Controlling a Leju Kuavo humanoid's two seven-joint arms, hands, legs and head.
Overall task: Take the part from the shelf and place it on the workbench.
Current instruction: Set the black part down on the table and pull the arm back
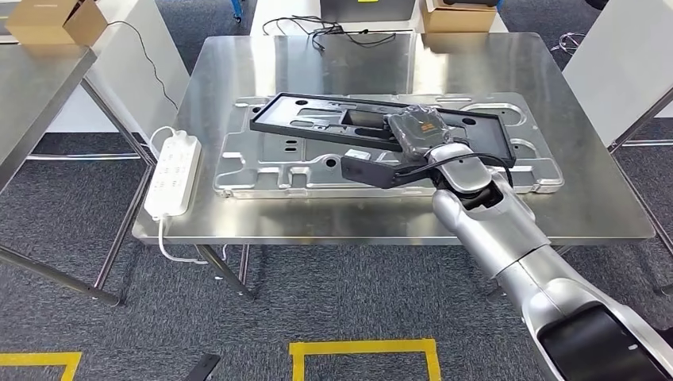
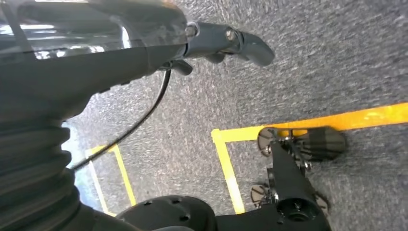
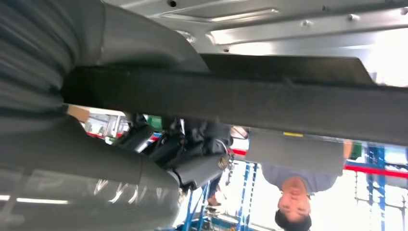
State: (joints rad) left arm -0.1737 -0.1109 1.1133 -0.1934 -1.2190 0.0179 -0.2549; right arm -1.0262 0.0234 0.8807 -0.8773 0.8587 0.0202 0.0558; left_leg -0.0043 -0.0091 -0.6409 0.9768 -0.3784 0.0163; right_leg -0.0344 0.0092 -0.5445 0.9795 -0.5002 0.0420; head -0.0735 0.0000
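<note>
Gripping black part (image 1: 381, 121) over plate (image 1: 262, 171).

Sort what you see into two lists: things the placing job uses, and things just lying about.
Job: black frame part; right hand gripping it; steel workbench; silver plate under the part.
Lying about: power strip; cardboard box; black cable.

You see the frame (image 1: 381, 119) under the right hand (image 1: 421, 133), above the plate (image 1: 262, 171); power strip (image 1: 173, 173) far left.
</note>
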